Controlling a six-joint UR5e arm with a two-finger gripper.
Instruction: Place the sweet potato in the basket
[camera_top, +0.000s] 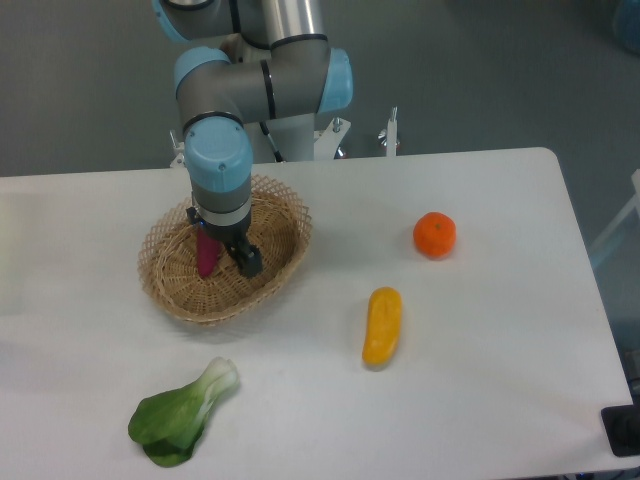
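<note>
I see the hand (226, 255) down inside the basket (225, 250), fingers spread apart, with the sweet potato (206, 254) lying in the basket beside the left-of-frame finger; I cannot tell whether they touch. On the counter (480, 400), right of the basket, sit an orange fruit (435, 234) and a yellow vegetable (382, 325); bok choy (182, 414) lies below the basket.
</note>
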